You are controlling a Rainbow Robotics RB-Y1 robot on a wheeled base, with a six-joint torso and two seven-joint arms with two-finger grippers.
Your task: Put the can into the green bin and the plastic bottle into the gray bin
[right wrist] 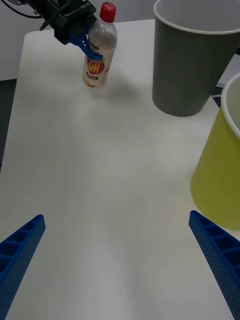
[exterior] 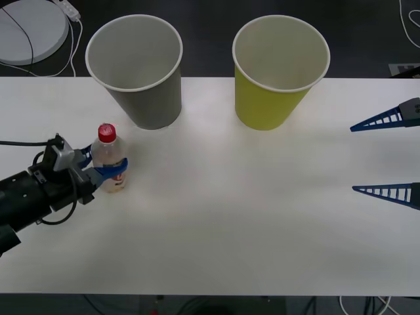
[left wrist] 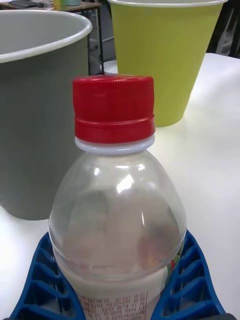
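the left gripper pinches the plastic bottle around its body, upright above the white table — near the gray bin, not yet in it. the green bin stands beside that one. the right gripper waits spread wide at the table's right. no can shows — both drops look undone.

The plastic bottle is held upright above the table at the left, before the gray bin; the green bin stands right of the gray bin
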